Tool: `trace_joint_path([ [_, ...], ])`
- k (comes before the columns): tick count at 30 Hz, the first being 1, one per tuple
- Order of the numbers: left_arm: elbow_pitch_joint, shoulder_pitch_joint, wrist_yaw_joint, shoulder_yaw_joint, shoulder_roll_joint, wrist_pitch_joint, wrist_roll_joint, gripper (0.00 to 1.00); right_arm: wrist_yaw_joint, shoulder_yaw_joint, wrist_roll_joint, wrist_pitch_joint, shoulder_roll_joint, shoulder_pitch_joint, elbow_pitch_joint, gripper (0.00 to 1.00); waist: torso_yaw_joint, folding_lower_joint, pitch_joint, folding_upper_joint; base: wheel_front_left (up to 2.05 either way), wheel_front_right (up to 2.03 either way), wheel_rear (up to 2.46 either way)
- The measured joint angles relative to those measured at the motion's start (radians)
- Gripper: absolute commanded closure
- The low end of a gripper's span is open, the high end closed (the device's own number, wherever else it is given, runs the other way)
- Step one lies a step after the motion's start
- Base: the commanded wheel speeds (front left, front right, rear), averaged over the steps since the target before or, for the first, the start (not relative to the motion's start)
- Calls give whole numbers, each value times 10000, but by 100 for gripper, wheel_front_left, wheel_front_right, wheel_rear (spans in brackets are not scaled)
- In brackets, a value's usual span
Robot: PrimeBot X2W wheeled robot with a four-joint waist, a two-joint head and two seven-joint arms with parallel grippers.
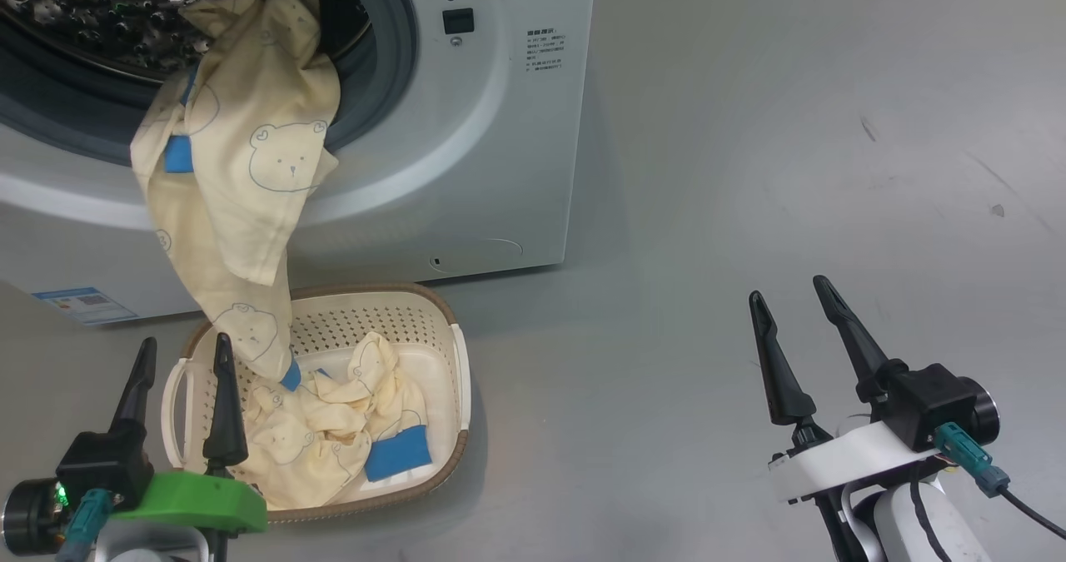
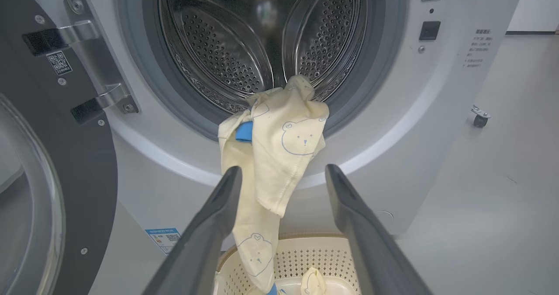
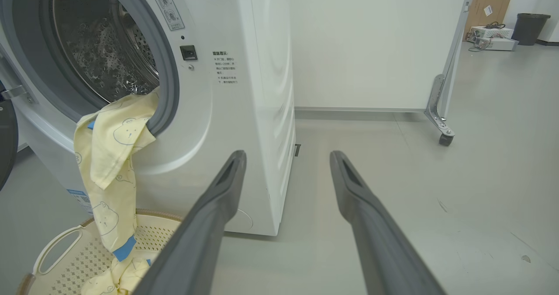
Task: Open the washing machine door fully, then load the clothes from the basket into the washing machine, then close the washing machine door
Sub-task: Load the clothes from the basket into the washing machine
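The washing machine [image 1: 466,129] stands with its door [image 2: 48,155] swung wide open at the left of the left wrist view. One cream-yellow garment [image 1: 241,179] hangs from the drum's lip over the grey gasket, and its blue-cuffed end reaches down into the basket [image 1: 454,379]. More clothes [image 1: 333,437] lie crumpled in the basket. My left gripper [image 1: 183,354] is open and empty beside the basket's left handle, below the hanging garment. Over bare floor to the right, my right gripper [image 1: 791,291] is open and empty too.
The steel drum [image 2: 262,37] is open behind the garment. A white wheeled partition [image 3: 441,124] stands right of the machine, with a dark bin [image 3: 528,28] far behind. Grey floor [image 1: 749,171] stretches to the right.
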Motion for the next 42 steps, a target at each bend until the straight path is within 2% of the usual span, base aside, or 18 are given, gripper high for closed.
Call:
trace_joint_path([
  [16,-713,214,150,-161,-13,4,-13,0,44,15,-73,0,12,152,-259,0,-102,0,272,0,0,0,0],
  [23,-677,192,192,-194,-21,399,-148,0,79,38,-84,0,13,141,-407,0,-90,0,517,0,0,0,0],
  [28,-433,37,192,-192,-15,660,-224,0,84,105,-86,0,19,104,-529,0,-130,1,780,0,0,0,0],
  [42,909,-1892,188,-113,428,1776,-382,0,104,253,-86,-2,38,-441,-901,0,-405,1,1907,0,0,0,0],
])
